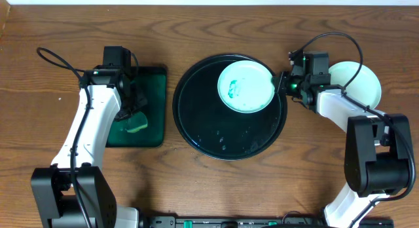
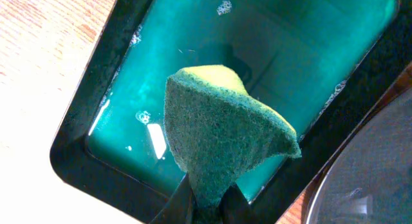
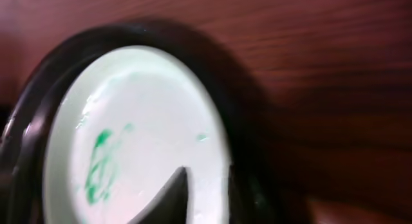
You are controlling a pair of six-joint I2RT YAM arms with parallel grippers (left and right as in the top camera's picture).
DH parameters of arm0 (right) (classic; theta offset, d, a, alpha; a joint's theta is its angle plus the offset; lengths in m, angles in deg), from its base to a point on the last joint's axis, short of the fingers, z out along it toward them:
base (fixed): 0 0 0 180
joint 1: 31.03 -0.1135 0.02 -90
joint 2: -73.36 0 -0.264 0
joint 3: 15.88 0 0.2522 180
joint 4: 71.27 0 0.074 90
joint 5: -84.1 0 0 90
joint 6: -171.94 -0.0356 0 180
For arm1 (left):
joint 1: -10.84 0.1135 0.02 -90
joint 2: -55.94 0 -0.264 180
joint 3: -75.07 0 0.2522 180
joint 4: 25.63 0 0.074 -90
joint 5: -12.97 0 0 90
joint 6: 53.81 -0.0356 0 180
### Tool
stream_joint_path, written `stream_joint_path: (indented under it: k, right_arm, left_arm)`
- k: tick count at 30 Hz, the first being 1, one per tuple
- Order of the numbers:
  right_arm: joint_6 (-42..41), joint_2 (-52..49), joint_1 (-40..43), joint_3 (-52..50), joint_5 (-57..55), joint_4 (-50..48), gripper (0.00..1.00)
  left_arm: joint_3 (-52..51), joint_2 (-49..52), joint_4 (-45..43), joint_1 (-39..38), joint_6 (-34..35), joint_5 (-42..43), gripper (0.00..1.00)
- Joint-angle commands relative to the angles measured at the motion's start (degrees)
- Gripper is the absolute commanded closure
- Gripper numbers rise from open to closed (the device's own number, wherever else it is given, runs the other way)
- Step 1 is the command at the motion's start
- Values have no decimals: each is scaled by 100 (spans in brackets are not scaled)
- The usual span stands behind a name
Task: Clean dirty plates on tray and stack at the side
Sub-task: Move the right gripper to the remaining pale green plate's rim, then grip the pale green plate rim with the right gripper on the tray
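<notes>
Across the wooden bench [image 1: 209,25] first. Dead centre, the big round black tray [image 1: 216,133], glossy and wet. Just left of it, the smaller green tray [image 1: 154,77], filled with teal water. On the black tray's right side, a smeared plate [image 1: 245,87], green marks near its middle, edge close to the rim. Further right on the bench, a second plate [image 1: 363,84], looking clean. Right gripper [image 1: 283,84]: jaws opening at the smeared plate's edge. Left gripper [image 2: 212,198]: jaws pinched on the sponge [image 2: 225,134], over the teal water.
</notes>
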Motion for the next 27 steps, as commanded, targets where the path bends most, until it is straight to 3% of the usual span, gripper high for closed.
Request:
stream_joint_path:
  k: [1, 11, 27]
  right_arm:
    - [-129, 11, -179, 0, 533, 116, 70]
    - [-922, 4, -321, 0, -942, 883, 69]
    - [-35, 267, -514, 13, 662, 118, 59]
  left_arm:
    - [-94, 13, -4, 17, -48, -7, 92]
    - [-94, 13, -4, 17, -48, -7, 93]
    - [-94, 17, -4, 17, -48, -7, 93]
